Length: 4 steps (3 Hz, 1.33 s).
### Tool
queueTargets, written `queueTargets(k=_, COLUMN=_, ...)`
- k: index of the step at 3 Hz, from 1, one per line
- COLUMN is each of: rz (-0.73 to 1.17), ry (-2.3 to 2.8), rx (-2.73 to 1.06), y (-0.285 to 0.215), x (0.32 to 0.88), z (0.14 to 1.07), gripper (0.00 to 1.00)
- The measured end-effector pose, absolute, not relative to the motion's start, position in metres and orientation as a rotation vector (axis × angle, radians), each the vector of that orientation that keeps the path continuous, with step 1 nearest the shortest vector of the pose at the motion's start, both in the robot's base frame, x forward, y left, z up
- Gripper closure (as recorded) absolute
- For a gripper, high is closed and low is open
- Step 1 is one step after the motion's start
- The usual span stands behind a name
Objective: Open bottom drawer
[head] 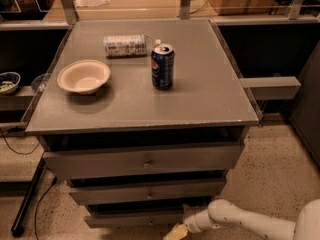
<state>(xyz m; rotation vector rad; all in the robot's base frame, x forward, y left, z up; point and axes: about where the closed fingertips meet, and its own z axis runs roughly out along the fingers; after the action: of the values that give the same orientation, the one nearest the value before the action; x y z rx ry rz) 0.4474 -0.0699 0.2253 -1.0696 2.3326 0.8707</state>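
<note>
A grey cabinet has three drawer fronts stacked under its top. The bottom drawer (135, 218) is the slimmest panel, lowest down near the floor; I can make out its knob. My white arm comes in from the lower right, and the gripper (176, 231) sits at the frame's bottom edge, just below and to the right of the bottom drawer's front. Its tip is partly cut off by the frame edge.
On the cabinet top (210, 94) stand a blue soda can (162, 66), a cream bowl (83, 76) and a can lying on its side (125, 45). The top drawer (145, 160) and middle drawer (147, 190) sit above. A black pole (27, 201) leans at the left.
</note>
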Motion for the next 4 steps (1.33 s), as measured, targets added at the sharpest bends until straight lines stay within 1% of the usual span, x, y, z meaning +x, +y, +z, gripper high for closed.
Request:
queueTargets(k=2, rz=0.718, ry=2.229, rx=-0.992, y=-0.067, x=0.476, z=0.253, gripper=0.0)
queueTargets(k=4, rz=0.749, ry=2.233, rx=-0.999, y=-0.056, x=0.488, z=0.243, gripper=0.0)
